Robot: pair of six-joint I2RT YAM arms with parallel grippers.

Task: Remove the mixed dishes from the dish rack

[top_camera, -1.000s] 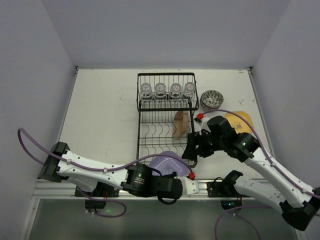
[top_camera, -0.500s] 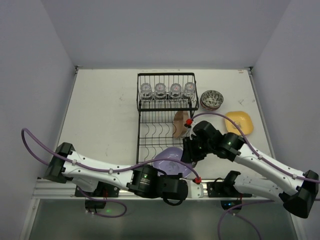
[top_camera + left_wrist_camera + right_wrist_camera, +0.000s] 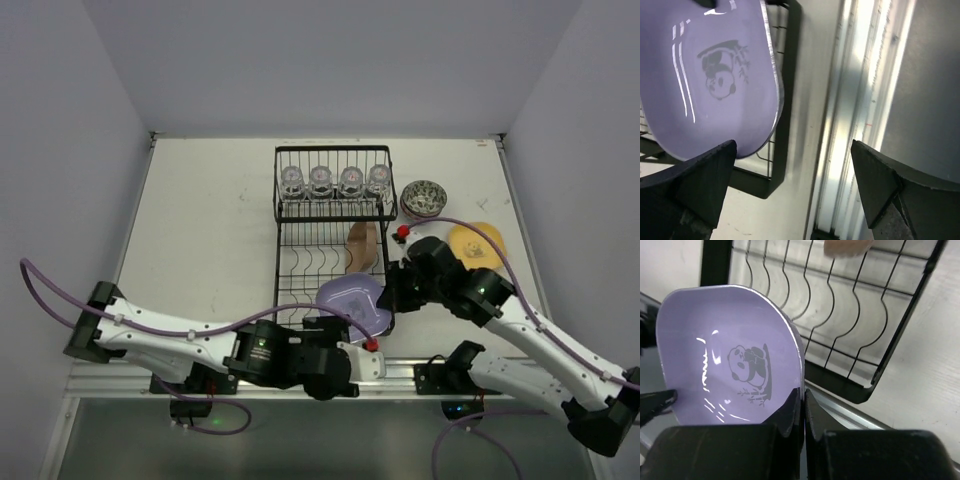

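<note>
Right gripper (image 3: 802,407) is clamping the right-hand edge of the purple plate (image 3: 730,365), jaws pinched tight on the rim. Plate is hanging over the near end of the dish rack (image 3: 277,260) lower tray, panda print showing in both wrist views. Left gripper (image 3: 792,175) is standing wide apart, gripping nothing; the plate's rim is sitting just beside one finger (image 3: 705,180). Tan plate (image 3: 361,245) is standing in the tray dividers. Four glass cups (image 3: 335,182) are sitting on the raised shelf. Bowl stack (image 3: 424,197) and yellow plate (image 3: 480,238) are resting on the table (image 3: 200,220), right of the rack.
</note>
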